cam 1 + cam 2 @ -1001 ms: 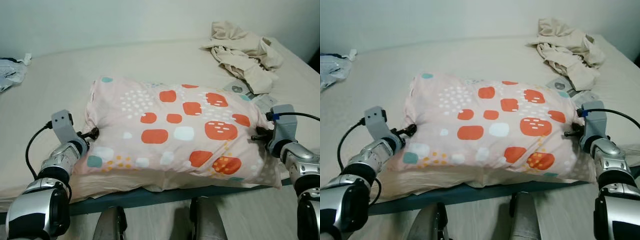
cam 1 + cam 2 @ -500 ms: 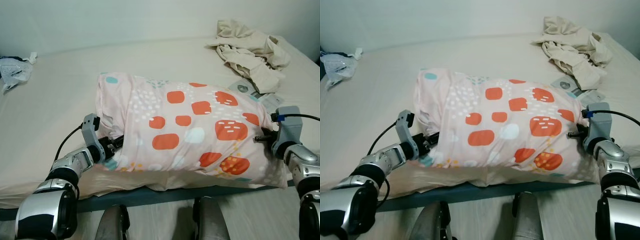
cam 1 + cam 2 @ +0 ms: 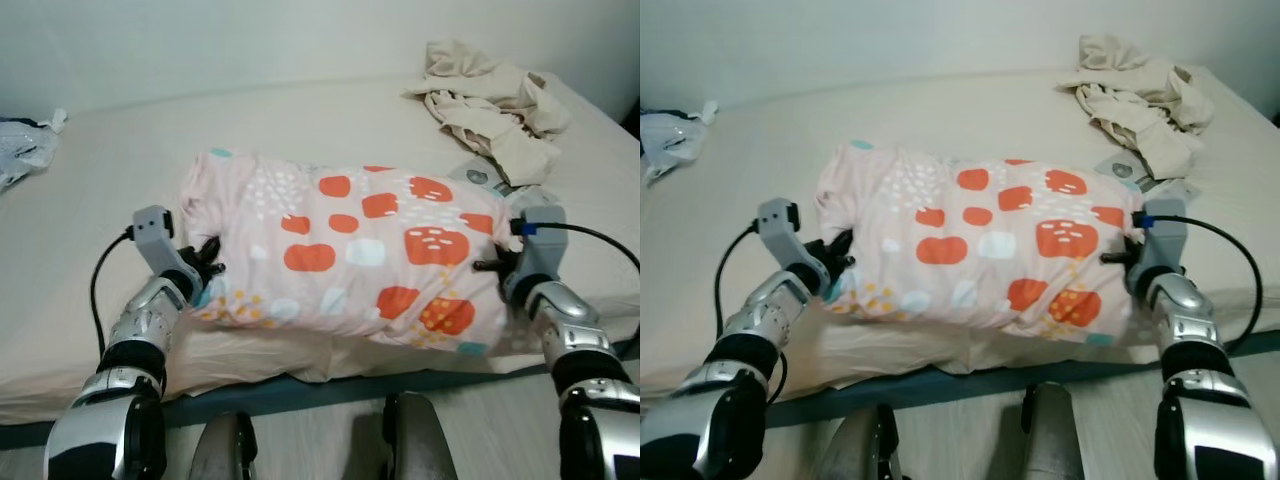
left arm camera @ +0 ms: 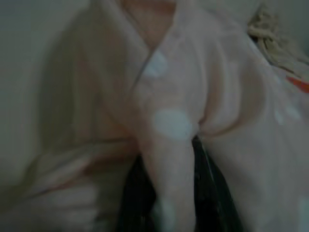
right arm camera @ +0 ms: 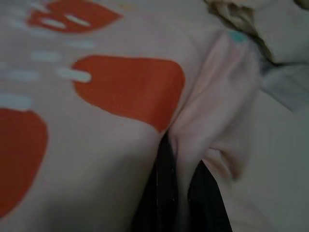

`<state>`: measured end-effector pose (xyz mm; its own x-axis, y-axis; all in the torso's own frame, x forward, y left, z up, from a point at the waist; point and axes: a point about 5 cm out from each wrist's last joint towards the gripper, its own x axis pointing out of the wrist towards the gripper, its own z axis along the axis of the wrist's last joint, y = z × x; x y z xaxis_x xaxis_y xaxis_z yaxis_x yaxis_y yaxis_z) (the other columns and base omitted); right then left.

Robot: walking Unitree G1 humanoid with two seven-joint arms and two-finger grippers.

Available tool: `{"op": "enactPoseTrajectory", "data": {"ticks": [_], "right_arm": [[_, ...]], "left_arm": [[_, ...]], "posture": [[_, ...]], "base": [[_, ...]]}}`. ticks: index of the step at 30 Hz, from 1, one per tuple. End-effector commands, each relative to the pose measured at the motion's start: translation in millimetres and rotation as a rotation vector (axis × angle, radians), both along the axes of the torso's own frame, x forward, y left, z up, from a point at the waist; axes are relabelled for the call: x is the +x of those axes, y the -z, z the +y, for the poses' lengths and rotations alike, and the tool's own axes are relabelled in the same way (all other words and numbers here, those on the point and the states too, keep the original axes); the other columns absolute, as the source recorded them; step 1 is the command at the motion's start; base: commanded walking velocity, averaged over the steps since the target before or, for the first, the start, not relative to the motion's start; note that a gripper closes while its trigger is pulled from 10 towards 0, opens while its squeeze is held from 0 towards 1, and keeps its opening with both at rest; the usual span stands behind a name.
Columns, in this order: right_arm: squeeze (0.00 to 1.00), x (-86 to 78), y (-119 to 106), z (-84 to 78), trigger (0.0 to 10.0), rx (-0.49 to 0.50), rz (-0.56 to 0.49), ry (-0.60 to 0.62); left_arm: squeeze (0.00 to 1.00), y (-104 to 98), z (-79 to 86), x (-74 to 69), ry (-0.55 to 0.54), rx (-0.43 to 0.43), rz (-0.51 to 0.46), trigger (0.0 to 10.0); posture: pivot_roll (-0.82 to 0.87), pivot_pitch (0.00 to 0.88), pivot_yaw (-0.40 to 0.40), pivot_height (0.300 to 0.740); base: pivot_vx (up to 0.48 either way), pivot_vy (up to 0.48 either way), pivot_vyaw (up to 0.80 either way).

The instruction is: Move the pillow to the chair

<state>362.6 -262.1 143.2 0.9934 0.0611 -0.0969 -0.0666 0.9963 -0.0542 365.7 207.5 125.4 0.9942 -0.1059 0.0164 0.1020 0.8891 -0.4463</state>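
Note:
A pink pillow [image 3: 350, 250] with orange, white and teal patches lies across the near edge of the bed [image 3: 120, 180]. My left gripper [image 3: 208, 262] pinches the pillow's left end; in the left wrist view a fold of pink fabric [image 4: 169, 159] sits between the black fingers [image 4: 212, 193]. At the pillow's right end my right gripper [image 3: 492, 268] is shut on the cover, and the right wrist view has a pinched fold [image 5: 186, 169] between its two fingers [image 5: 161, 193]. No chair is in view.
A crumpled beige cloth [image 3: 490, 100] lies at the bed's far right. A white plastic bag [image 3: 20, 145] rests at the far left edge. A patterned item [image 3: 490, 180] peeks out behind the pillow's right end. My feet [image 3: 400, 445] stand on wood floor below the bed's blue edge.
The pillow has risen a little and bunched up between my grippers. My left gripper shifted up along its left end, still holding. The right gripper moved slightly inward with the pillow's right end.

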Motion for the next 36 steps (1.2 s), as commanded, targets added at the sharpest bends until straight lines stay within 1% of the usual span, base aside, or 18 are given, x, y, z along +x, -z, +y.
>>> {"op": "enactPoseTrajectory", "data": {"ticks": [1, 3, 7, 10, 12, 13, 14, 15, 16, 19, 20, 21, 22, 23, 26, 30, 33, 36], "right_arm": [[0.00, 4.6, 0, 28.7, 0.0, 0.040, -0.017, -0.086], [0.00, 7.4, -5, 49.8, 0.0, 0.097, -0.061, -0.118], [0.00, 8.7, -8, 88.5, 0.0, 0.167, -0.096, -0.192], [0.00, 8.0, -7, 96.9, 0.0, 0.176, -0.102, -0.186], [0.00, 7.2, -7, 99.4, 0.0, 0.196, -0.100, -0.175], [0.00, 6.2, -8, 100.2, 4.4, 0.186, -0.108, -0.165], [0.00, 6.3, -7, 99.9, 10.0, 0.179, -0.111, -0.156], [0.00, 6.6, -6, 99.7, 10.0, 0.175, -0.113, -0.149], [0.00, 5.5, 0, 95.7, 10.0, 0.171, -0.113, -0.099], [0.00, 4.1, 2, 94.9, 10.0, 0.178, -0.115, -0.085], [0.00, 3.7, 2, 94.9, 10.0, 0.177, -0.117, -0.084], [0.00, 3.7, 2, 94.9, 10.0, 0.177, -0.117, -0.084], [0.00, 3.5, 0, 96.0, 10.0, 0.160, -0.138, -0.080], [0.00, 3.3, -3, 96.0, 10.0, 0.129, -0.157, -0.074], [0.00, 2.2, -22, 95.9, 10.0, 0.117, -0.278, -0.032], [0.00, 1.6, -26, 97.3, 10.0, 0.153, -0.296, -0.034], [0.00, 2.0, -41, 112.5, 10.0, 0.179, -0.379, -0.072], [0.00, 2.0, -42, 114.6, 10.0, 0.182, -0.386, -0.075]], "left_arm": [[0.00, -3, -2.6, -2.5, -0.010, -0.026, -0.030, 0.0], [0.00, -5, 0.6, -9.5, -0.034, -0.024, -0.052, 0.0], [0.00, -10, -5.5, -20.9, -0.024, 0.102, -0.085, 0.0], [0.00, -11, -5.1, -21.5, -0.062, 0.135, -0.078, 0.0], [0.00, -13, -3.0, -21.4, -0.105, 0.113, -0.080, 0.0], [0.00, -15, -0.8, -22.1, -0.139, 0.106, -0.072, 0.0], [0.00, -15, 0.5, -21.3, -0.160, 0.097, -0.068, 0.0], [0.00, -15, 1.5, -20.6, -0.173, 0.090, -0.067, 0.0], [0.00, -7, 3.7, -20.4, -0.222, 0.106, 0.001, 0.0], [0.00, -6, -4.0, -22.5, -0.201, 0.136, 0.016, 0.0], [0.00, -5, -7.1, -23.6, -0.190, 0.145, 0.015, 3.2], [0.00, -5, -7.1, -23.6, -0.190, 0.145, 0.015, 3.2], [0.00, -4, -10.1, -25.0, -0.189, 0.154, 0.017, 6.9], [0.00, -4, -13.3, -26.5, -0.199, 0.167, 0.015, 10.0], [0.00, -8, -21.4, -29.3, -0.234, 0.192, 0.005, 10.0], [0.00, -11, -22.1, -29.8, -0.249, 0.196, 0.008, 10.0], [0.00, -35, -26.4, -35.2, -0.244, 0.183, -0.105, 10.0], [0.00, -37, -26.9, -36.5, -0.244, 0.187, -0.114, 10.0]], "posture": [[-0.11, 0.125, 0.038, 0.592], [-0.11, 0.109, 0.033, 0.592], [-0.10, 0.083, 0.005, 0.592], [-0.08, 0.081, -0.028, 0.592], [-0.06, 0.071, -0.032, 0.592], [-0.06, 0.063, -0.027, 0.592], [-0.06, 0.065, -0.027, 0.592], [-0.06, 0.065, -0.027, 0.592], [-0.05, 0.050, -0.042, 0.592], [-0.06, 0.061, -0.042, 0.592], [-0.06, 0.059, -0.041, 0.592], [-0.06, 0.059, -0.041, 0.592], [-0.06, 0.055, -0.039, 0.592], [-0.07, 0.065, -0.037, 0.592], [-0.06, 0.060, -0.059, 0.592], [-0.06, 0.059, -0.062, 0.592], [-0.06, 0.033, -0.069, 0.592], [-0.06, 0.033, -0.069, 0.592]], "base": [[0.000, 0.000, 0.00], [0.000, 0.000, 0.00], [0.000, 0.000, 0.00], [0.000, 0.000, 0.00], [0.000, 0.000, 0.00], [0.000, 0.000, 0.00], [0.000, 0.000, 0.00], [0.000, 0.000, 0.00], [0.000, 0.000, 0.00], [0.000, 0.000, 0.00], [0.000, 0.000, 0.00], [0.000, 0.000, 0.00], [0.000, 0.000, 0.00], [0.000, 0.000, 0.00], [0.000, 0.000, 0.00], [0.000, 0.000, 0.00], [0.000, 0.000, 0.00], [0.000, 0.000, 0.00]]}}
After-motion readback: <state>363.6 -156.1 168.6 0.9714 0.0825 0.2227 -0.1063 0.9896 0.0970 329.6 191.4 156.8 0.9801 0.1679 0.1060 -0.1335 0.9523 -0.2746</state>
